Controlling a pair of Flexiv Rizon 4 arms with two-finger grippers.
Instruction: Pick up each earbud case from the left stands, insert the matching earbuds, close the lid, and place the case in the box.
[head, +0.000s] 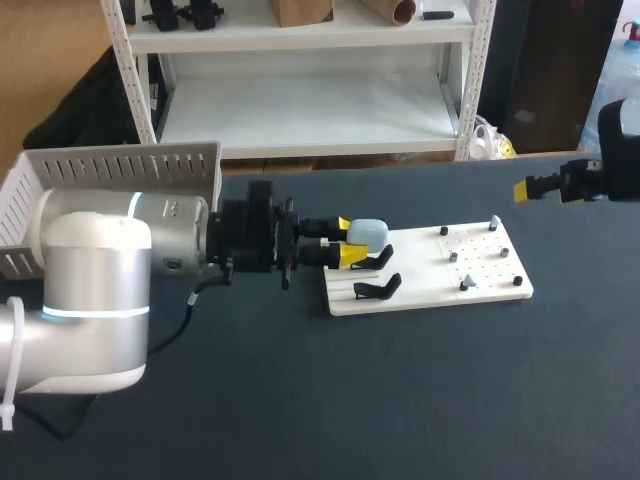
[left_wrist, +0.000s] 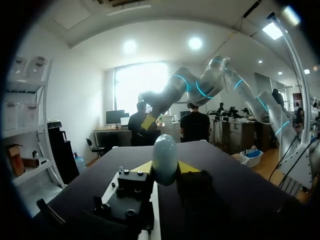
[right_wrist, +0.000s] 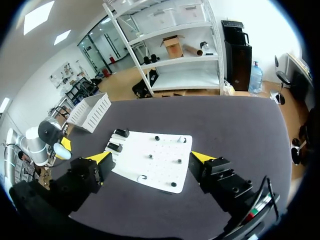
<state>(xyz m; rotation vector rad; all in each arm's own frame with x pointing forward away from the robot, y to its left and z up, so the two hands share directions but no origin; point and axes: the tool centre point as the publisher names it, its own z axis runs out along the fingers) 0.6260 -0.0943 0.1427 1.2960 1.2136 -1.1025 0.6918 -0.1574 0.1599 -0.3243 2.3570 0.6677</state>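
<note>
Head view: the left gripper (head: 342, 246) pinches the pale blue earbud case (head: 367, 233) at the left end of the white board (head: 410, 272), by two black stands (head: 377, 290). The white box (head: 120, 175) sits behind the left arm. The right gripper (head: 527, 188) hangs near the table's far right edge.

Left wrist view: the earbud case (left_wrist: 165, 159) stands upright, clamped between both yellow tips.

Right wrist view: the right gripper (right_wrist: 150, 157) is spread wide with the white board (right_wrist: 160, 170) ahead of it.
</note>
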